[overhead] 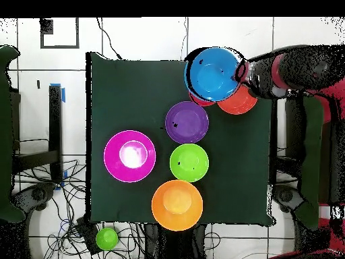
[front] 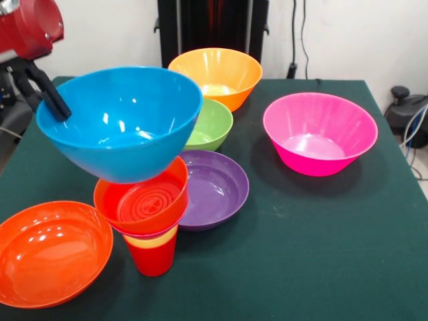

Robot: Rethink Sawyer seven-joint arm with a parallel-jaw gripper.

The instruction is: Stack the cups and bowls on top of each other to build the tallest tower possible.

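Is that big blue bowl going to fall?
It might. The blue bowl hangs tilted and off-centre above the tower, much wider than the red cup at the bottom. The gripper holds its rim; letting go could tip everything onto the purple bowl.

The bowls — blue (front: 120, 120), pink (front: 319, 132), purple (front: 212, 187), orange (front: 50, 251) — look like glossy, smooth plastic; the red cup (front: 152, 254) too. The green table cover (front: 321, 247) looks matt — cloth-like.
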